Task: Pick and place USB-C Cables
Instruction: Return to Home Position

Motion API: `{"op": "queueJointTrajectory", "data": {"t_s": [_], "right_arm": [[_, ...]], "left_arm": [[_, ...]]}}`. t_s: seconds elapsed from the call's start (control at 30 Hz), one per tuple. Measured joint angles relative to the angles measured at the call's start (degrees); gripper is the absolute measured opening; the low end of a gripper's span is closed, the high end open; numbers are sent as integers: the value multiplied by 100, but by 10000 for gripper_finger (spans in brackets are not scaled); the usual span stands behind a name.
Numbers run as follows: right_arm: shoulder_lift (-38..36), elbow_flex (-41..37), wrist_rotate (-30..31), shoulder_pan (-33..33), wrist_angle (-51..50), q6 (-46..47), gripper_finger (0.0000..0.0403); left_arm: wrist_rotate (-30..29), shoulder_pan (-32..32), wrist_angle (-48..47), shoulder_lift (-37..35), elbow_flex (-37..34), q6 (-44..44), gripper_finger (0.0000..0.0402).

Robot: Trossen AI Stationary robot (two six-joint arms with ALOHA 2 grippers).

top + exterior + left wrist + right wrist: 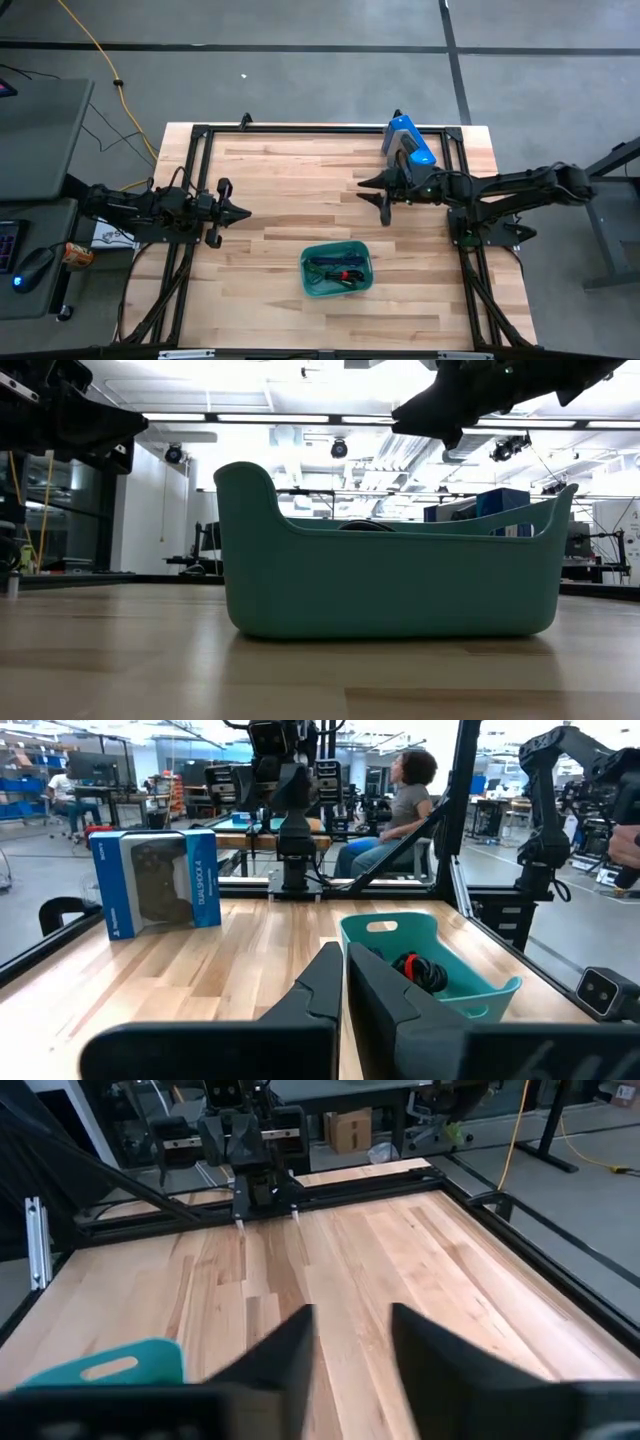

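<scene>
USB-C Cables (335, 270) lie bundled in the teal tub (306, 272), near the bench (280, 170) edge at 6 o'clock.
From my remote seat, the right arm's fingers (280, 1350) stand spread and empty, with the tub at about 7 o'clock from them. The left arm's fingers (322, 982) are pressed together on nothing, and the tub is at 4 o'clock, a little farther off. The tub's long axis runs 9 to 3. A blue box (408, 140) stands at 1 o'clock, just behind the right arm. I judge nothing bars either arm from pulling back home.
</scene>
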Motion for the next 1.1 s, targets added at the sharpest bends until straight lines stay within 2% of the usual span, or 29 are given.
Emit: {"op": "queueJointTrajectory", "data": {"t_s": [0.13, 0.17, 0.3, 0.47, 0.7, 0.8, 0.97, 1.1], "right_arm": [[-267, 0, -15, -99, -395, -93, 27], [-354, 0, -13, -111, -488, -135, 14], [-770, 2, -21, -149, -790, -123, 20], [-1185, 2, -15, -17, -1268, -93, 5], [-1456, -15, 284, 411, -1289, -221, 1], [-1680, -396, 313, 498, -913, -203, 1], [-2520, -1199, 367, 314, -547, -97, 0], [-3448, -1241, 86, -63, -1234, 82, 0]], "left_arm": [[0, -2, 1, 0, 0, 0, 0], [0, -2, 1, 0, 0, 0, 0], [2, -2, 0, 0, 0, 0, 0], [2, -2, 0, 0, 2, 0, 0], [3, -2, 0, 0, 2, 0, 0], [4, -2, 0, 0, 2, 0, 0], [2, -2, 0, 0, 2, 0, 0], [4, -2, 0, 0, 2, 0, 0]]}}
